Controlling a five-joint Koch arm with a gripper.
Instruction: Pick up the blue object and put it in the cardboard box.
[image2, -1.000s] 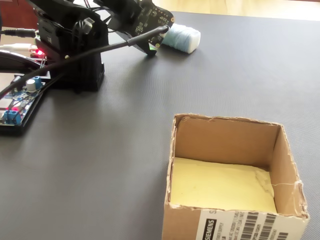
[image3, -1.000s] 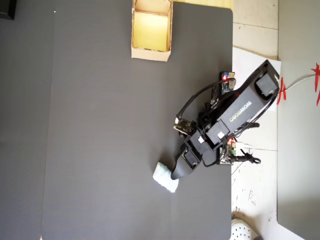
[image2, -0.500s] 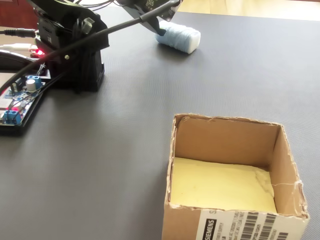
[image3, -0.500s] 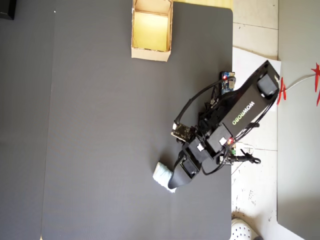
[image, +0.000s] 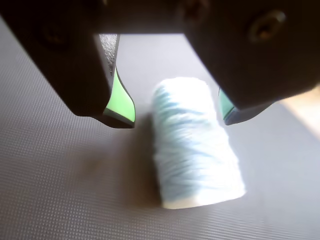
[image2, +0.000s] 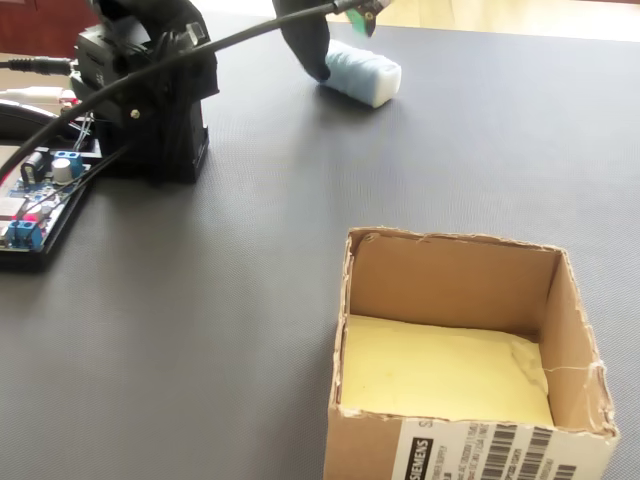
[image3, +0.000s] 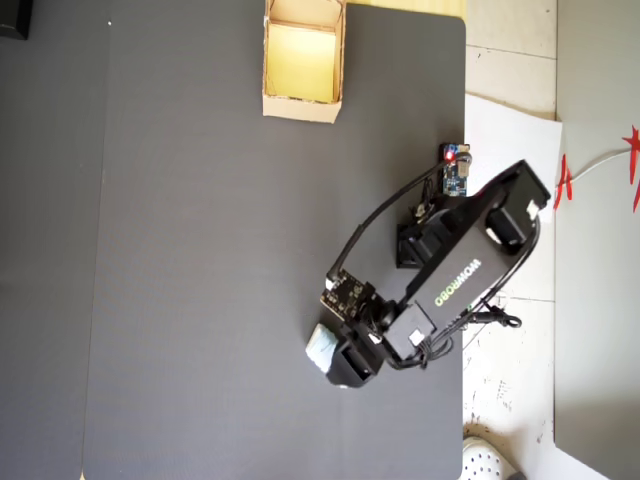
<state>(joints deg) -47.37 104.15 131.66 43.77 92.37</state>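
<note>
The dark worktop (image3: 200, 300) carries everything. In the overhead view the cardboard box (image3: 303, 62) sits at the far top edge, well apart from the arm. The blue object (image: 192, 142) lies on its side on the worktop. The tool (image: 172, 112) hangs over it, jaws wide, green-tipped fingers (image: 120, 102) flanking its far end without touching.

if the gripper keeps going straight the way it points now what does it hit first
Most likely the pale blue spool of wound yarn: the open gripper points down with a jaw either side of it. The dark grey mat lies beneath it. Depth is unclear.
</note>
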